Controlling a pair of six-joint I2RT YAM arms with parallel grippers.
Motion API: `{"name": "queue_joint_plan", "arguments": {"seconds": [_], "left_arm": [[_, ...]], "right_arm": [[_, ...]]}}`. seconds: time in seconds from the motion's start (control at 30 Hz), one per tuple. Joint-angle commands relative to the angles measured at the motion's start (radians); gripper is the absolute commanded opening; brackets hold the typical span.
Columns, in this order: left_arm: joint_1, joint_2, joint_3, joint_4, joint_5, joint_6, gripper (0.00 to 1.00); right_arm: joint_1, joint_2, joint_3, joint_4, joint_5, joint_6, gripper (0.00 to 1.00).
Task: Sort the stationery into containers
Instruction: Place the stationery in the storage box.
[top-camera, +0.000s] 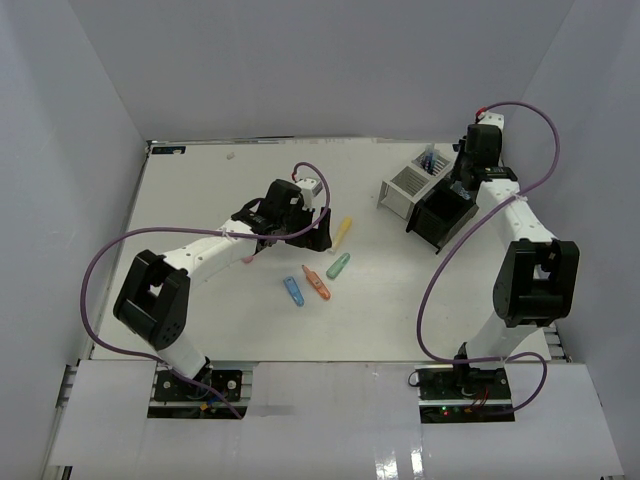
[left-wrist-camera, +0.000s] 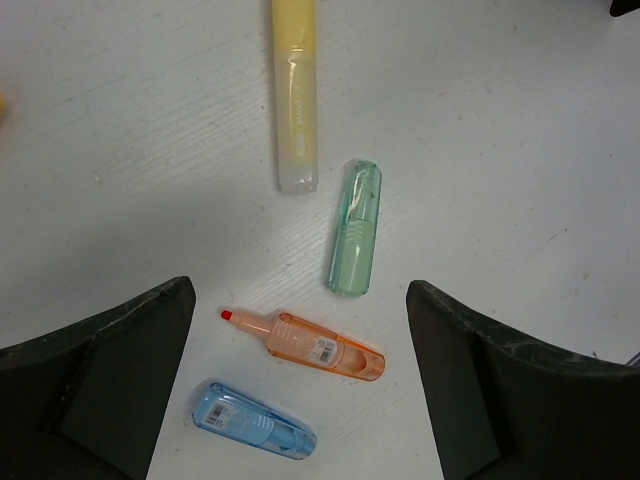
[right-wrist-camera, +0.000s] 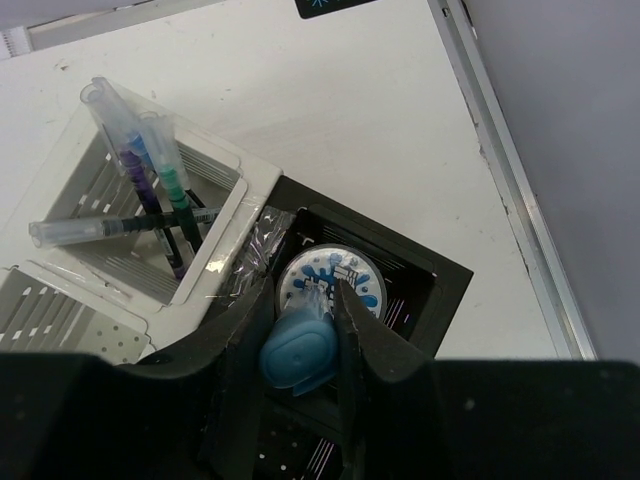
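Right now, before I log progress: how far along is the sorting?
Done: pens stand in the white organiser, tape roll lies in the black organiser. In hand: right gripper holds a blue marker over it. Left: yellow marker, green marker, orange marker and second blue marker on the table under the open left gripper.

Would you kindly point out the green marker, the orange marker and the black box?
green marker (left-wrist-camera: 354, 228), left wrist view, middle of barrel.
orange marker (left-wrist-camera: 312, 343), left wrist view, labelled barrel.
black box (top-camera: 432, 228), top view, near-left wall.
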Motion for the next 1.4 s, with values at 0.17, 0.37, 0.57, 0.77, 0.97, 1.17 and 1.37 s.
{"name": "queue_joint_plan", "arguments": {"seconds": [0.17,0.37,0.57,0.77,0.97,1.17,1.37], "left_arm": [[-0.001,-0.048,0.036,0.015,-0.001,0.002,0.98],[-0.001,-0.054,0.035,0.017,-0.003,0.002,0.98],[-0.001,-0.056,0.033,0.017,0.002,0.004,0.98],[-0.001,-0.056,0.032,0.017,0.005,0.004,0.98],[-0.001,-0.055,0.030,0.017,0.005,0.005,0.98],[-0.001,-0.038,0.032,0.018,0.008,0.002,0.98],[-0.001,0.001,0.033,0.018,0.017,-0.007,0.98]], "right_arm": [[0.035,-0.205,-0.034,0.040,-0.002,-0.037,0.08],[0.121,-0.314,-0.048,0.019,-0.019,-0.066,0.08],[0.142,-0.301,-0.087,-0.102,0.015,-0.038,0.08],[0.142,-0.334,-0.219,-0.095,-0.014,0.019,0.08],[0.140,-0.279,-0.247,-0.089,-0.038,0.035,0.10],[0.138,-0.214,-0.224,-0.084,-0.051,0.028,0.59],[0.138,-0.298,-0.241,-0.086,-0.027,0.026,0.97]]}}
